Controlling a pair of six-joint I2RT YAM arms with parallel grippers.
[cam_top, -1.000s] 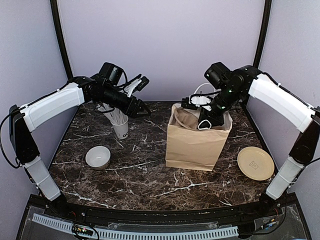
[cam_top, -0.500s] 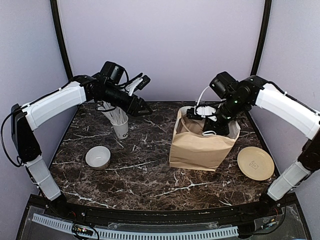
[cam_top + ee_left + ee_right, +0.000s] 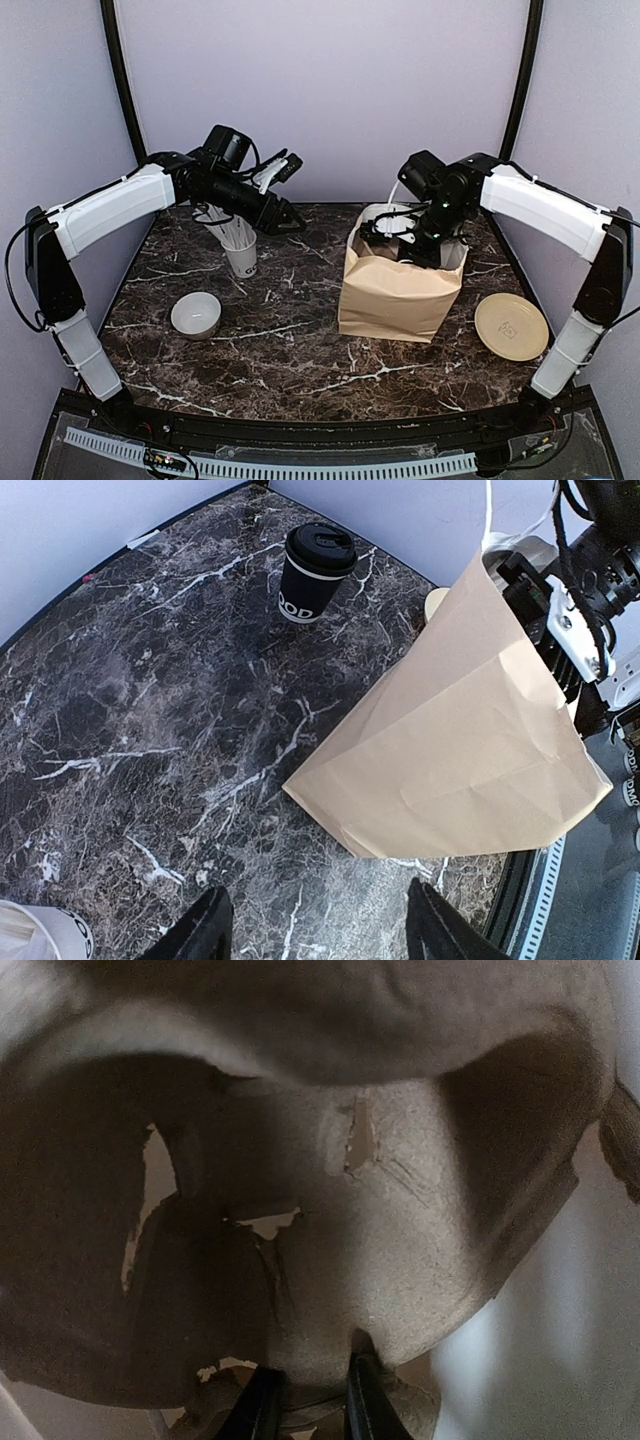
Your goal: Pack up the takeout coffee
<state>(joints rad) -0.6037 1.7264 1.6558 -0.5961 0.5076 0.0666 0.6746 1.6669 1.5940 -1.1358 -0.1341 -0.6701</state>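
The takeout coffee (image 3: 318, 562), a small black cup with a black lid, stands upright at the back of the table in the left wrist view; in the top view it is hidden behind the bag and the right arm. The brown paper bag (image 3: 398, 290) stands right of centre and also shows in the left wrist view (image 3: 470, 750). My right gripper (image 3: 398, 232) is inside the bag's opening, shut on a brown pulp cup carrier (image 3: 400, 1260). My left gripper (image 3: 288, 222) hangs open and empty above the table, left of the bag, its fingertips (image 3: 205, 930) wide apart.
A white cup of white sticks (image 3: 240, 252) stands at the back left, under my left arm. A white bowl (image 3: 196, 314) sits at the front left. A tan plate (image 3: 511, 326) lies right of the bag. Purple walls close the back and sides.
My right gripper swung right and then back a little with the cup carrier in it, and the bag shifted and stood more upright. The left arm has barely moved.
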